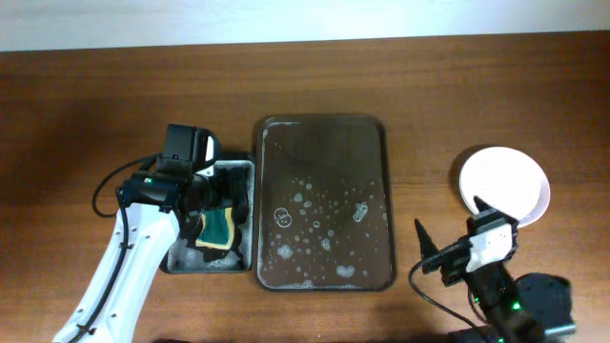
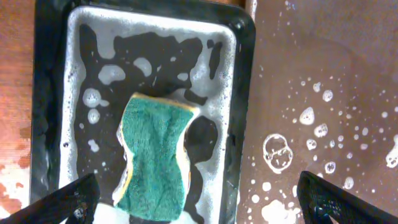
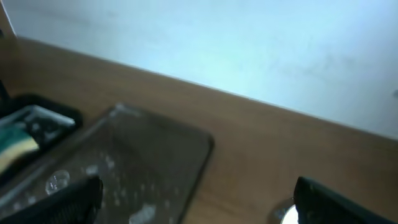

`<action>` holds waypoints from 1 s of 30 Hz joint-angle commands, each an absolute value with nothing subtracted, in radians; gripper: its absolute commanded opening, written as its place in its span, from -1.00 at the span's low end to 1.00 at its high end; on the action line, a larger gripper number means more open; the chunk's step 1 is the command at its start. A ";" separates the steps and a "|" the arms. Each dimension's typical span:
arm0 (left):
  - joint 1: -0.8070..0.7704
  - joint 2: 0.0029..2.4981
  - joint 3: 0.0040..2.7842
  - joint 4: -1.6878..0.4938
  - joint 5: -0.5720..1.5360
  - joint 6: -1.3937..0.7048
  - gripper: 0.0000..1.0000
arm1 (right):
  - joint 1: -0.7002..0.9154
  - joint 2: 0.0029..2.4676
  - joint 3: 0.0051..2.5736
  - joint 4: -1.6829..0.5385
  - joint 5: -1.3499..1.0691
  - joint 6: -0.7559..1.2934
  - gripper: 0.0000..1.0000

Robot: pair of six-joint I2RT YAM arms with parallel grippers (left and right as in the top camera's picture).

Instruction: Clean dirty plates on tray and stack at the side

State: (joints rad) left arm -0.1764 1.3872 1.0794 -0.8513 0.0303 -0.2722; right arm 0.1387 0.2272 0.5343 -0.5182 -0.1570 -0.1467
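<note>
The dark brown tray (image 1: 324, 143) lies at the table's middle and holds only soap foam and bubbles; no plate is on it. White plates (image 1: 505, 181) sit in one pile on the wood at the right; I cannot tell how many. My left gripper (image 1: 205, 205) is open and empty above the small black tray, its fingers (image 2: 199, 208) spread either side of the sponge. My right gripper (image 1: 448, 217) is open and empty, just left of the plates. In the right wrist view the open fingers (image 3: 196, 205) frame the tray's corner (image 3: 155, 149) and a sliver of plate (image 3: 287, 216).
The small black tray (image 1: 243, 171) with foamy water stands against the brown tray's left edge. A green-yellow sponge (image 2: 155, 155) lies in it. The brown tray's wet surface (image 2: 323, 93) shows at the right of the left wrist view. A white wall (image 3: 249, 43) is beyond the table.
</note>
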 commanded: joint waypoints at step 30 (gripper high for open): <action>-0.116 0.250 0.474 -0.392 0.022 -0.132 0.99 | 0.144 0.006 0.006 -0.064 -0.145 -0.153 0.97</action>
State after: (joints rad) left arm -0.1482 0.4145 0.6132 -0.4232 -0.0074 -0.1913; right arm 0.1387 0.0139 0.0128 -0.0593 -0.1539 -0.1570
